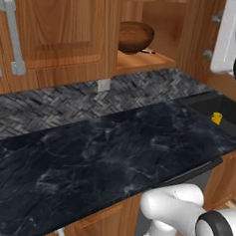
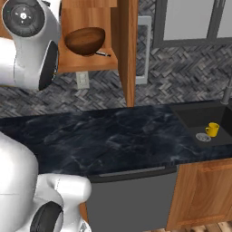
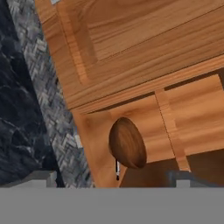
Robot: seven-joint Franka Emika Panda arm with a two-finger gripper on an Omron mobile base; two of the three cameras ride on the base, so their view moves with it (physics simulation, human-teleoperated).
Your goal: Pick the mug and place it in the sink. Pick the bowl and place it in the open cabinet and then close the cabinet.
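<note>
With the bowl [image 1: 135,36] shelved and the mug [image 2: 212,129] in the sink [image 2: 195,118], the rigid, hinged cabinet [image 1: 56,31] door needs pushing; the gripper [image 3: 114,177] stands open, empty.

The wide round reddish-brown wooden bowl [image 1: 135,37] stands in the open brown wooden wall cabinet [image 1: 144,62], and a small thin dark and white thing [image 2: 103,54] lies just beside it on the shelf; it is too small to tell what it is. The small bright yellow mug [image 1: 217,118] in the matte black sink [image 1: 225,108] is partly hidden by the sink's near rim in the left base view. The grey faucet [image 2: 226,97] is cut off by the right edge of the right base view.
</note>
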